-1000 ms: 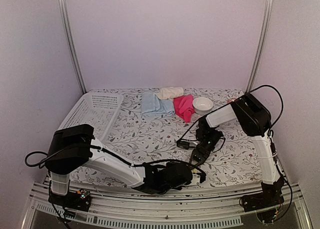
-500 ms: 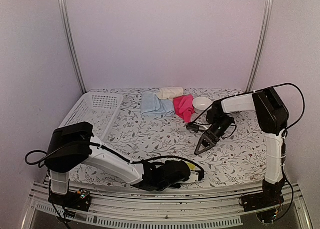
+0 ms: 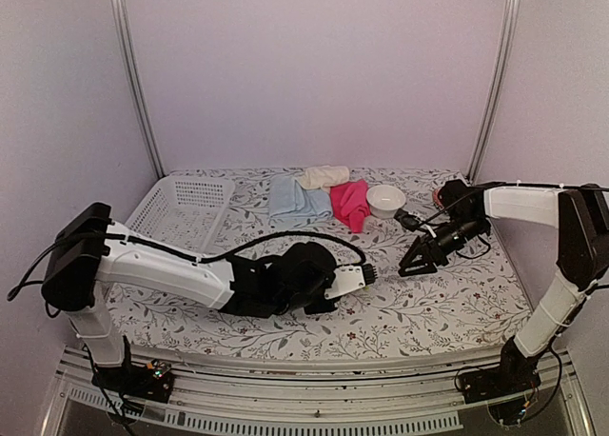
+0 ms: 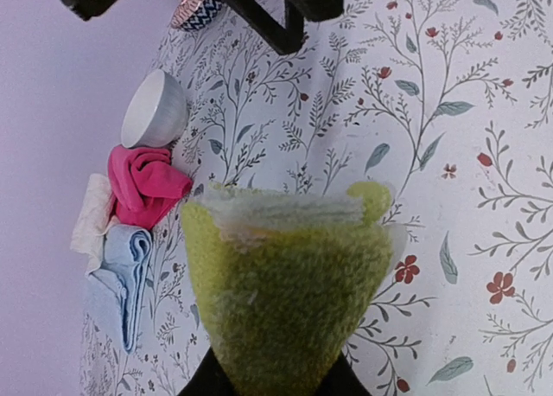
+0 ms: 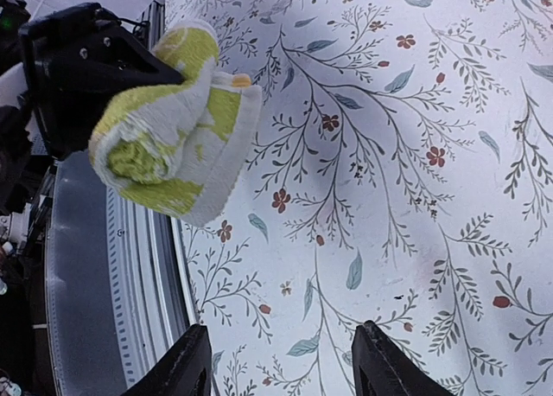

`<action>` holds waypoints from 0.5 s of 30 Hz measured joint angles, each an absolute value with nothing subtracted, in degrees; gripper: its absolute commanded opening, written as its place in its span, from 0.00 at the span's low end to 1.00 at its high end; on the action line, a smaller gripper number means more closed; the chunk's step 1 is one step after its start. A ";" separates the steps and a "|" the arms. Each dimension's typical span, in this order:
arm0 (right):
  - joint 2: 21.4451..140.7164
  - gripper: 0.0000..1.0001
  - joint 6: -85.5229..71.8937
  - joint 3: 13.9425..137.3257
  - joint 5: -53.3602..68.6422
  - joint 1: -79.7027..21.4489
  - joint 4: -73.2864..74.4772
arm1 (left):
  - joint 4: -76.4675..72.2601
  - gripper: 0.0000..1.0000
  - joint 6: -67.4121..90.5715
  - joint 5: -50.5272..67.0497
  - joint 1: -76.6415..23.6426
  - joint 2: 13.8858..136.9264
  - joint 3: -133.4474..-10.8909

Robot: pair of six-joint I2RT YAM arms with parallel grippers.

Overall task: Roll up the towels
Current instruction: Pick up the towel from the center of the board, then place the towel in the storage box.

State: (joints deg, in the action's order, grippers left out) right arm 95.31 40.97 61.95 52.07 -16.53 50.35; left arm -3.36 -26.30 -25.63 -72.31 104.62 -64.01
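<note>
Now that the left arm has swung away from the near edge to mid-table and the right arm has pulled back to its own side, I read the first roll as finished. The left gripper (image 3: 354, 279) is clamped on the yellow-green towel (image 5: 168, 124) and carries it clear of the floral covering. The right gripper (image 3: 414, 265) hangs spread with nothing between its fingers. My overhead view barely shows the bundle (just a yellow-green sliver). The right wrist camera shows its coiled end and a loose outer flap that could unwind if released carelessly. The left wrist camera adds the pink towel (image 4: 143, 184), blue towel (image 4: 117, 279) and cream towel (image 4: 89, 214), unrolled beside the bowl (image 4: 155, 111).
</note>
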 measured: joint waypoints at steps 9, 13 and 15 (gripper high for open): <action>96.82 0.55 40.69 61.82 51.57 -16.45 47.13 | -1.30 0.12 -28.47 -26.13 -65.54 98.39 -62.02; 97.17 0.54 41.12 61.82 51.72 -16.45 47.13 | -1.15 0.11 -30.72 -26.37 -62.98 96.03 -60.84; 97.17 0.54 41.36 61.82 52.07 -16.45 47.16 | -1.37 0.11 -32.60 -26.57 -61.69 94.43 -60.07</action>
State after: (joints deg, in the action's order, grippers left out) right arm 97.17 41.36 61.82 52.07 -16.45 47.16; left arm -1.37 -32.60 -26.57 -61.69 94.43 -60.07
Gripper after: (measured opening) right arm 0.545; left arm 0.222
